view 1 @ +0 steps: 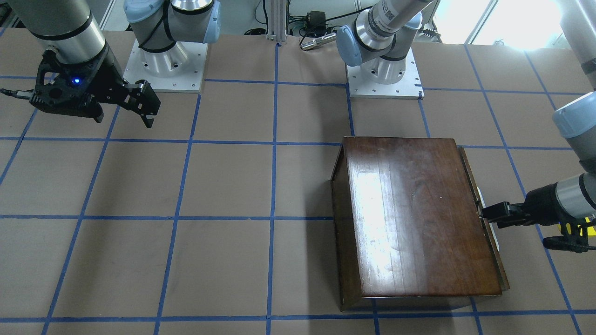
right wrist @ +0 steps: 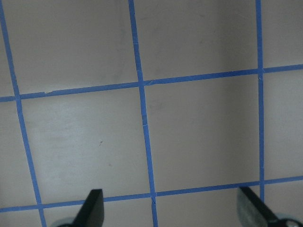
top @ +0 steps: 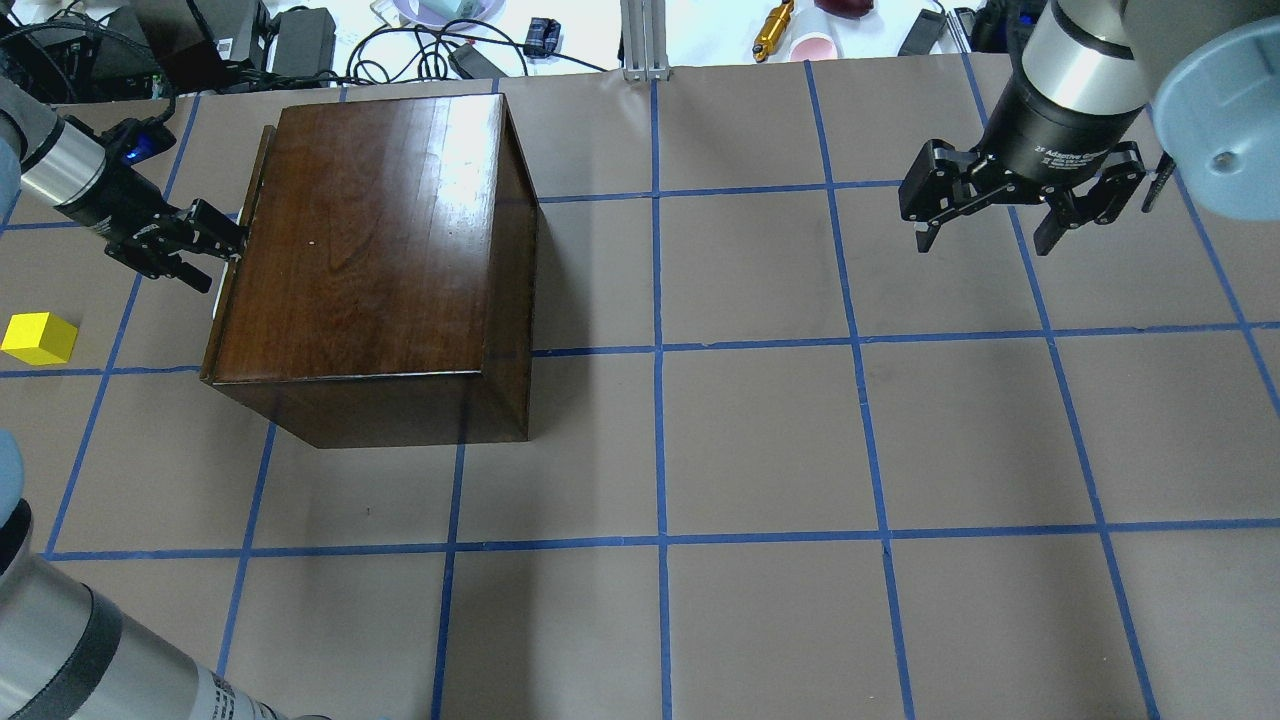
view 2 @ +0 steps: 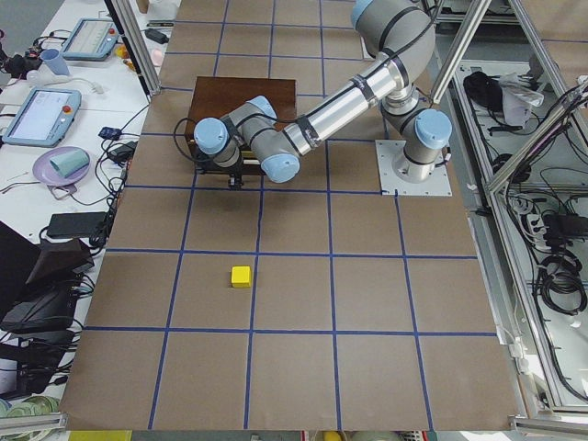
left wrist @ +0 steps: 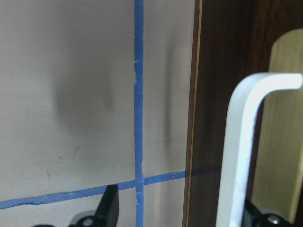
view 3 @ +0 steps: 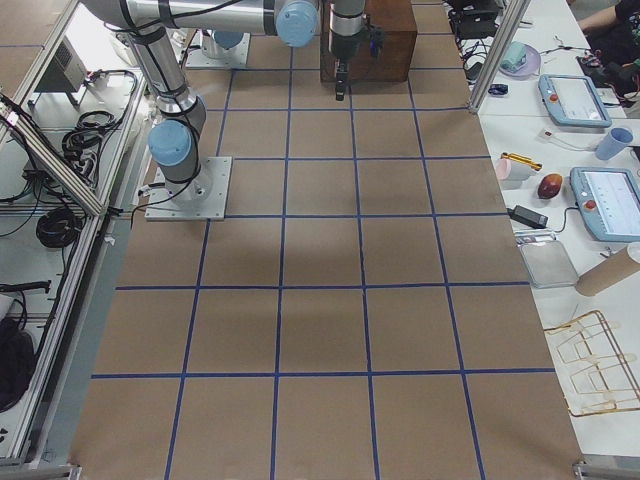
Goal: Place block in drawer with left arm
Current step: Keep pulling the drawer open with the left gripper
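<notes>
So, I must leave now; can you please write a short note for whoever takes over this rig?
Left pincer: open, straddling the white handle of the drawer, not shut on it.
Right pincer: open, empty, above the table.
Block: on the table beside the cabinet, on the drawer side, untouched.
Drawer looks shut.
Done: left pincer is at the handle. Left: grip, pull the drawer out, fetch the block, drop it in.

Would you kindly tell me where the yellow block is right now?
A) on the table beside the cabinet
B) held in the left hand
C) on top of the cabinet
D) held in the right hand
A: the block sits on the table, apart from the cabinet, while the left hand is at the handle.
</notes>
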`<state>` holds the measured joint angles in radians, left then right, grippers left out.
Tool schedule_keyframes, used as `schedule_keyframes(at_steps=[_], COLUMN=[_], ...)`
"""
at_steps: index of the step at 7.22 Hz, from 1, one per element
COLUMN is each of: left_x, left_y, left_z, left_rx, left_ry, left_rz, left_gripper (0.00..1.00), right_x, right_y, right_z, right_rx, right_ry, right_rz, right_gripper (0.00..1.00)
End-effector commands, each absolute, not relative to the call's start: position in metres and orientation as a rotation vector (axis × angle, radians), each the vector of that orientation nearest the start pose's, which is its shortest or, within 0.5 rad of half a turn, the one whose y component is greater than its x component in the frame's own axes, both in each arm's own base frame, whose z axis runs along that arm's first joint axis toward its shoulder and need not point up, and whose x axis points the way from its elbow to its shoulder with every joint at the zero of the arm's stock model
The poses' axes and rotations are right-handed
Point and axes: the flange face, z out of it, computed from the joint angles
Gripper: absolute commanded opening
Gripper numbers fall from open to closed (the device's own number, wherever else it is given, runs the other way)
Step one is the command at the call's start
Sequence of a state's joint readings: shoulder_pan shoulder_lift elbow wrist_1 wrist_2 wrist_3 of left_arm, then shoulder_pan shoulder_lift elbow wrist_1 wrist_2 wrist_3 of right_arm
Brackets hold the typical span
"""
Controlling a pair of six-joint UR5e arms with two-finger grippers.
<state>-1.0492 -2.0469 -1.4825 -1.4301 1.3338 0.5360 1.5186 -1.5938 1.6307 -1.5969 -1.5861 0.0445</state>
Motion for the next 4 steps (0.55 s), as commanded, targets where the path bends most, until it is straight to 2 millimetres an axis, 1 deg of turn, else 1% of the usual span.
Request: schedule_keyframes(at_steps=[1,4], left_x=[0.1886,0.1963], left_y=[-0.6225,-0.6201], left_z=[0.2749,0.2749], left_rx=[-0.042,-0.039], left_ry=[3.461,3.462], left_rz=[0.156,0.150], left_gripper=[0.73,0.73], right_x=[0.1065,0.1065], right_y=[-0.4870,-0.4870], right_z=[0.4723,0.4723], right_rx=[0.152,0.152], right_ry=[3.153,3.153], right_rz=[0.017,0.017], right_gripper=[1.00,1.00])
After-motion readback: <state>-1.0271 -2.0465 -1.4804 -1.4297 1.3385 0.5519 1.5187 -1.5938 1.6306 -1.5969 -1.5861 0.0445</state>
